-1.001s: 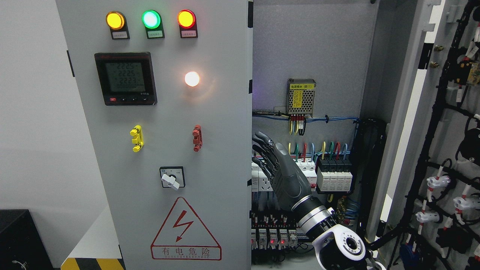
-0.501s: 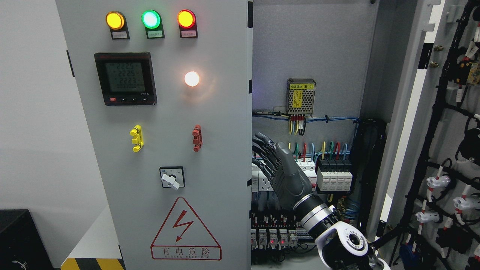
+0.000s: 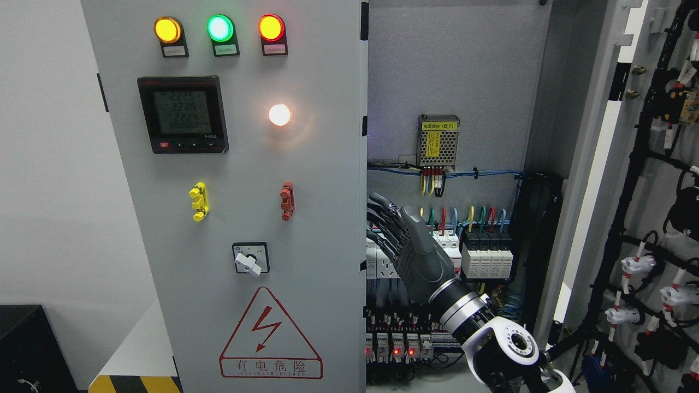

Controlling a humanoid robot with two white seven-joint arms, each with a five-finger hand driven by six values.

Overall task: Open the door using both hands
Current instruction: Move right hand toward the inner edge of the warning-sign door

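Observation:
The grey cabinet's left door (image 3: pixel 246 164) is closed; it carries three lamps, a meter and a rotary switch. The right door (image 3: pixel 655 229) stands swung open at the right, its inner face covered with black wiring harness. My right hand (image 3: pixel 385 221) comes in from the lower right and is inside the cabinet opening. Its dark fingers (image 3: pixel 390 210) are extended and hold nothing, and they lie close to the left door's right edge (image 3: pixel 365 218). I cannot tell whether they touch that edge. The left arm is out of view.
Inside the cabinet are a mesh power supply (image 3: pixel 438 141), coloured wires and breakers (image 3: pixel 486 254), and a row of relays (image 3: pixel 396 344) below the hand. A black box (image 3: pixel 27 349) sits at the lower left beside a yellow-black striped edge (image 3: pixel 136 383).
My right wrist and forearm have shifted slightly right. The fingers stay at about the same spot by the left door's edge. Both doors are unmoved.

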